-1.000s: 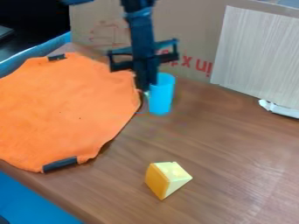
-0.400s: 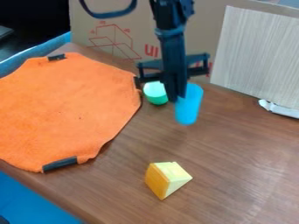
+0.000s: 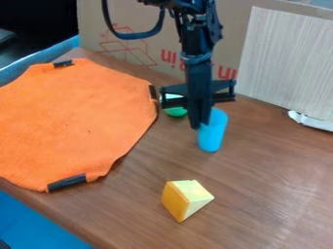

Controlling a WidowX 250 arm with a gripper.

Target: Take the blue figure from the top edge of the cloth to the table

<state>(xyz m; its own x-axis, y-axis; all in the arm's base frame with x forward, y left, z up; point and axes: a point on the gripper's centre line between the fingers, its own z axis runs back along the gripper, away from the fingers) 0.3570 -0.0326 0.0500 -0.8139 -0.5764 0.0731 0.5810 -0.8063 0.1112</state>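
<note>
Brown table (image 3: 260, 170) below; fingers (image 3: 195, 118) hold the blue figure (image 3: 212, 133).

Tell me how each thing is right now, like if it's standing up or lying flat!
Gripper: closed on the blue figure.
Blue figure: roughly upright, held near its top; can't tell if it touches the table.
Orange cloth: spread out flat.
Green figure: beside the cloth, partly hidden; can't tell if upright.
Yellow wedge: resting on the table.
Cardboard: standing up behind.
</note>
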